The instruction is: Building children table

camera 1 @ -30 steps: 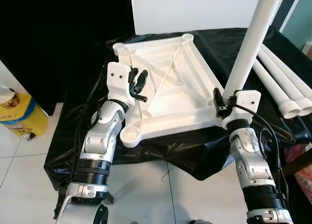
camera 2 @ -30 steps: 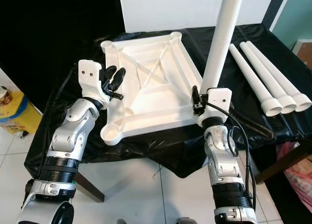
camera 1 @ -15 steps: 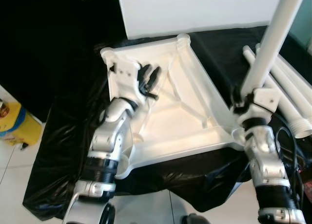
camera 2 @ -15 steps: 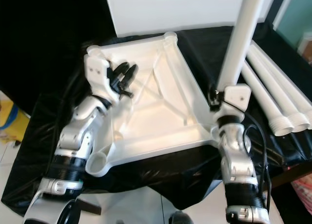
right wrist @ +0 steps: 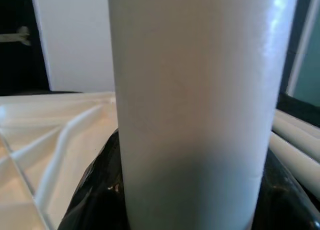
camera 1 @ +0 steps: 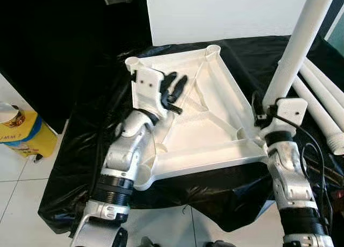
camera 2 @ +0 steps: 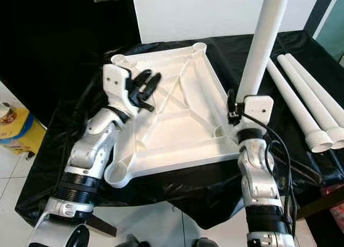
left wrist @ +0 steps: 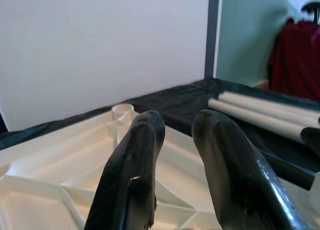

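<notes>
From the head views, a white moulded plastic table top (camera 1: 196, 118) lies upside down, its ribbed underside and round corner sockets facing up, on a worktop (camera 1: 80, 166) draped in glossy black sheeting. The left tool (camera 1: 173, 91) hangs over the top's left side, forearm angled up from the near edge, its fingers slightly parted and grasping nothing. The right tool (camera 2: 232, 108) sits at the top's near right corner, clenched around a smooth white tubular leg (camera 2: 262, 43) held nearly upright. Spare legs (camera 2: 303, 104) lie beyond it to the right. A yellow container (camera 1: 21, 134) stands on the floor, its lettering unreadable.

Left wrist view: two rounded black fingers (left wrist: 135, 170) apart above ribbed white plastic.

Right wrist view: the matte leg (right wrist: 200, 105) stands between the fingers.
</notes>
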`<state>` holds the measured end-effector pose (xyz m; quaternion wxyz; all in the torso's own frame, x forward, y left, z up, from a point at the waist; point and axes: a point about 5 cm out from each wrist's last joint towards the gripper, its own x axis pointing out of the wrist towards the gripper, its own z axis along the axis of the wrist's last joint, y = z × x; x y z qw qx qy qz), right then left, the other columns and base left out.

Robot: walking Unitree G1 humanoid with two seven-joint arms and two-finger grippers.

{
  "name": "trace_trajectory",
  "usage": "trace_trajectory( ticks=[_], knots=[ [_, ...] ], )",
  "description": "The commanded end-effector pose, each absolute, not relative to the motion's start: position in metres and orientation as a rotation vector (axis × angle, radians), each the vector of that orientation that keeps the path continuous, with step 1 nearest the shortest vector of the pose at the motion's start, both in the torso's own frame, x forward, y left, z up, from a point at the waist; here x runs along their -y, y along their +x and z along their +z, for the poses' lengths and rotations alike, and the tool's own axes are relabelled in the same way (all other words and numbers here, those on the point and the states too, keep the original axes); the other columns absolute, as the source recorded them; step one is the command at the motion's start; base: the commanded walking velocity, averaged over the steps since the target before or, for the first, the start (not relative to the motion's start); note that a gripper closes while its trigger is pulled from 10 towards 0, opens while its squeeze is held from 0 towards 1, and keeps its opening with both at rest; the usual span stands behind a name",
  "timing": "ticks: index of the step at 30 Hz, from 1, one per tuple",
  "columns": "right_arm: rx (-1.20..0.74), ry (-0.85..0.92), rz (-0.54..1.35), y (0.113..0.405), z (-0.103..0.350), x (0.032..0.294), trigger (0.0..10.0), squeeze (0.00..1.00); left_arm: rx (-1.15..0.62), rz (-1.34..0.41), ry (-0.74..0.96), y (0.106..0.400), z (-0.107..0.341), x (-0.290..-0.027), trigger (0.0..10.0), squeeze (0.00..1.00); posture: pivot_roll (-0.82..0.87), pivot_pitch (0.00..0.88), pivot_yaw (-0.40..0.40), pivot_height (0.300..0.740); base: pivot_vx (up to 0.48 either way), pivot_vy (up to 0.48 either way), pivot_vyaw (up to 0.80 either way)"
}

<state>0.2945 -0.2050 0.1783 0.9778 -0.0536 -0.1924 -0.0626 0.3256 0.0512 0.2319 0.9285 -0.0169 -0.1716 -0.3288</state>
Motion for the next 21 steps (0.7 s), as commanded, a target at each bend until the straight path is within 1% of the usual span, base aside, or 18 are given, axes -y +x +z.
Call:
trace_trajectory(
  ticks=[1,3,4,6,7,9,12,13,16,20,21],
  knots=[
    [0.395,-0.098,-0.156,0.291,0.180,0.211,10.0,0.00,0.312,-0.799,-0.012,0.322,0.223,-0.038,10.0,0.00,-0.18,0.110,0.096,0.740,0.000,0.000,0.00],
    [0.404,-0.093,-0.153,0.288,0.181,0.207,10.0,0.00,0.302,-0.854,-0.015,0.317,0.220,-0.034,10.0,0.00,-0.19,0.099,0.099,0.740,0.000,0.000,0.00],
    [0.404,-0.093,-0.153,0.288,0.181,0.207,10.0,0.00,0.302,-0.854,-0.015,0.317,0.220,-0.034,10.0,0.00,-0.19,0.099,0.099,0.740,0.000,0.000,0.00],
    [0.414,-0.080,-0.149,0.285,0.178,0.202,10.0,0.00,0.297,-0.940,-0.012,0.307,0.212,-0.035,10.0,0.00,-0.19,0.077,0.079,0.740,0.000,0.000,0.00],
    [0.402,-0.082,-0.149,0.284,0.175,0.201,10.0,0.00,0.295,-0.972,0.026,0.301,0.206,-0.036,10.0,0.00,-0.19,0.059,0.081,0.740,0.000,0.000,0.00],
    [0.402,-0.082,-0.149,0.284,0.175,0.201,10.0,0.00,0.295,-0.972,0.026,0.301,0.206,-0.036,10.0,0.00,-0.19,0.059,0.081,0.740,0.000,0.000,0.00],
    [0.391,-0.083,-0.107,0.279,0.174,0.201,10.0,0.00,0.250,-1.081,0.044,0.280,0.190,-0.032,10.0,0.00,-0.20,0.078,0.069,0.740,0.000,0.000,0.00],
    [0.391,-0.083,-0.107,0.279,0.174,0.201,10.0,0.00,0.250,-1.081,0.044,0.280,0.190,-0.032,10.0,0.00,-0.20,0.078,0.069,0.740,0.000,0.000,0.00],
    [0.389,-0.060,-0.072,0.273,0.173,0.198,10.0,0.00,0.171,-1.192,0.086,0.266,0.170,-0.034,10.0,0.00,-0.19,0.094,0.067,0.740,0.000,0.000,0.00],
    [0.389,-0.051,-0.066,0.271,0.173,0.197,10.0,0.00,0.151,-1.222,0.094,0.263,0.167,-0.035,10.0,0.00,-0.19,0.094,0.067,0.740,0.000,0.000,0.00],
    [0.371,-0.037,-0.059,0.266,0.167,0.196,10.0,0.00,0.140,-1.237,0.094,0.259,0.164,-0.034,10.0,0.00,-0.18,0.117,0.070,0.740,0.000,0.000,0.00]
  ],
)
